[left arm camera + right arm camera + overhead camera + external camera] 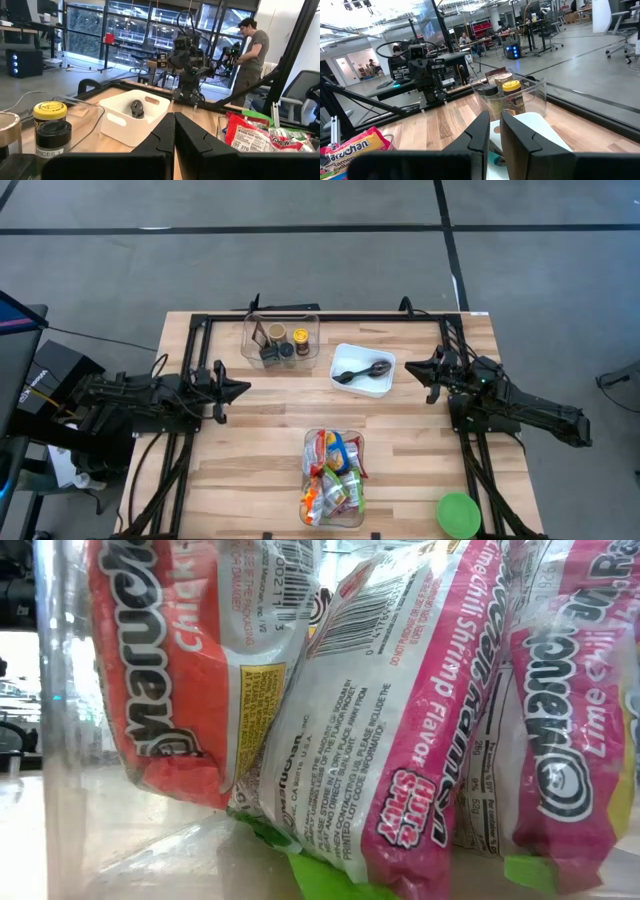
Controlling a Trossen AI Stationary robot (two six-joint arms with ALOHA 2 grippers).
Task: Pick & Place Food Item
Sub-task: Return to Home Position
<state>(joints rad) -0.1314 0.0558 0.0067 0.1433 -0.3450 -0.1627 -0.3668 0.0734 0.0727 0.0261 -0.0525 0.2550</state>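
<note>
Both arms empty. Left gripper sits at the table's left side, fingers together. Right gripper is just right of the white bin, fingers nearly touching with only a thin slit between. Black spoons lie in the white bin. Noodle packs fill the near clear bin. Spice jars stand in the far clear bin.

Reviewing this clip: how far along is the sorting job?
Done: noodle packs fill the front transparent bin, black spoons lie in the white bin, spice jars stand in the back transparent bin. In hand: nothing; left gripper and right gripper hover empty. Left: perhaps the green disc.
</note>
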